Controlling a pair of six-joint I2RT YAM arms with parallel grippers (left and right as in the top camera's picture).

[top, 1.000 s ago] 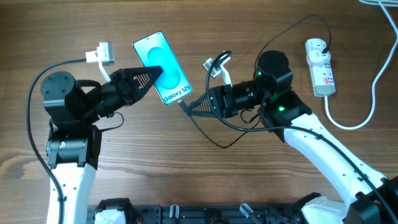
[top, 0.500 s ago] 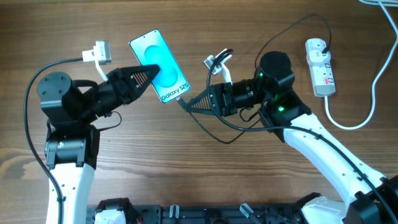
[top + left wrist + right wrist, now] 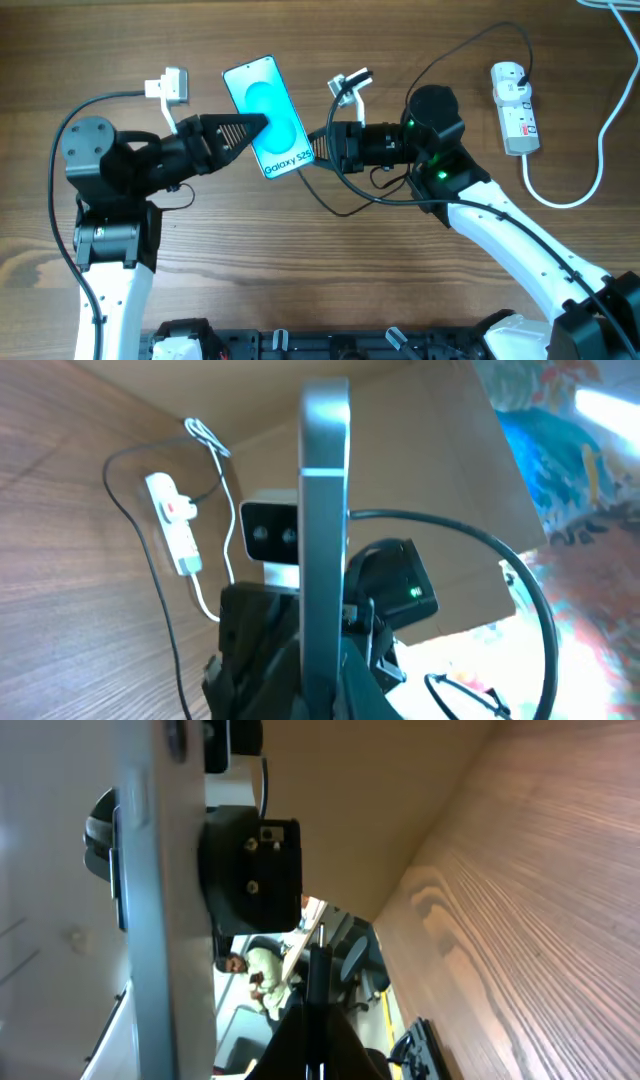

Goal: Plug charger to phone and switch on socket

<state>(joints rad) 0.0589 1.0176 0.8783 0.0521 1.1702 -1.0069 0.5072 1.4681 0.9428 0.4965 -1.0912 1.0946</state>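
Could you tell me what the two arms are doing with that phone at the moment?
The left gripper is shut on the phone, holding it with the turquoise screen facing up. The right gripper is shut on the plug end of the charger and sits right at the phone's lower end, apparently to plug it in. Whether the tip is seated cannot be told from these views. The socket lies off to the right, with neither arm near it.

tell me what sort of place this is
Most likely a robotics lab or office workroom. A left arm and a right arm work at a wood-grain table, with a phone and a power strip as test props, and the right wrist view shows what looks like a seated person beyond.
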